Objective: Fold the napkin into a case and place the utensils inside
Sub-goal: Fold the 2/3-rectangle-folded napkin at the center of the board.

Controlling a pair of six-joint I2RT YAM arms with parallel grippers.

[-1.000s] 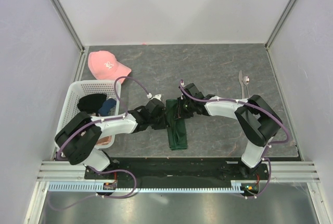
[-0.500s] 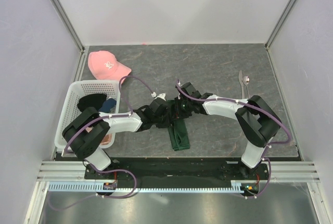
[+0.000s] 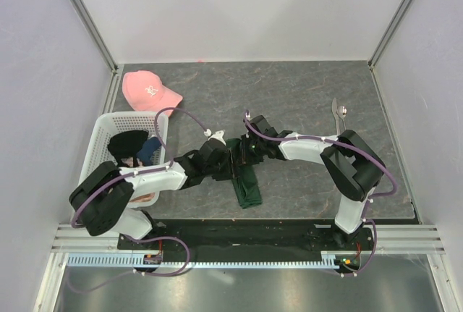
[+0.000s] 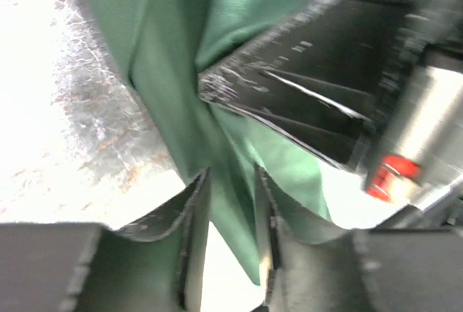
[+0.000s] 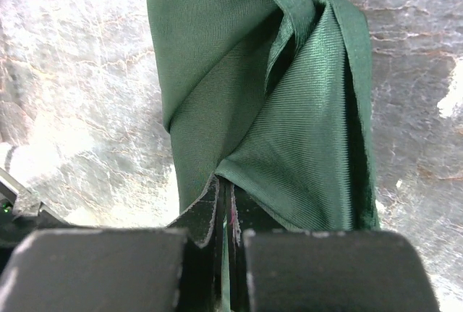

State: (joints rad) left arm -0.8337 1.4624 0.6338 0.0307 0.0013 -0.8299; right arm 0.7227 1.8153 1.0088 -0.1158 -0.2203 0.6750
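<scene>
The napkin (image 3: 247, 182) lies mid-surface (image 3: 304, 87) as a narrow, loose strip, its twelve o'clock end clenched by the right fingers (image 5: 205, 214), while the utensils (image 3: 338, 114) lie untouched at two o'clock, so the case looks unfinished.

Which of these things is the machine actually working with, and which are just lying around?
In the job: green napkin, pinched by the right tool; two silver utensils, waiting at the far right.
Lying about: pink cap; white basket; black garment in it.
</scene>
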